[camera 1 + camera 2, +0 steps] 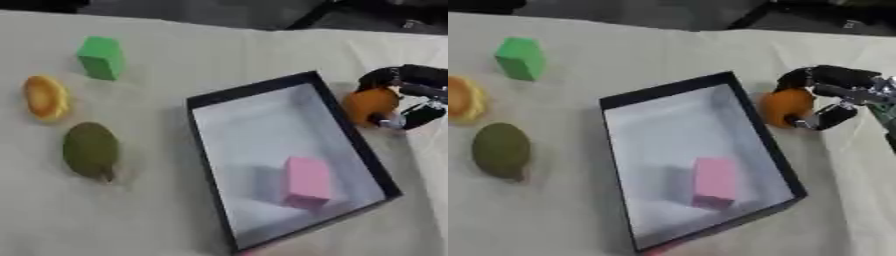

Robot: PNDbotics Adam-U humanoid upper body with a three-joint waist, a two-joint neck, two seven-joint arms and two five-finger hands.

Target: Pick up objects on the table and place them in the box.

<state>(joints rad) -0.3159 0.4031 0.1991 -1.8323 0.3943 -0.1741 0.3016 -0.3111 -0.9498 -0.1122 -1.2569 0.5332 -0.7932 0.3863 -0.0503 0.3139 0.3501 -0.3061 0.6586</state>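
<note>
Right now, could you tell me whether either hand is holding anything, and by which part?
The right hand holds the orange ball, its fingers curled over the ball's top and far side. No left hand is visible.

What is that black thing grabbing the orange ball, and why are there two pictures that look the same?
That black thing is a robot's right hand. It has fingers and a thumb like yours, and they are curled round an orange ball, just outside the box on its right side. The two pictures come from the robot's two eyes, cameras in its head looking down at the table, so they are nearly alike. The box is dark with a pale floor, and a pink block already lies inside it. On the table to the left wait a green block, a flat orange-yellow thing and an olive-green, pear-shaped thing. The robot's other hand is not in the pictures.
</note>
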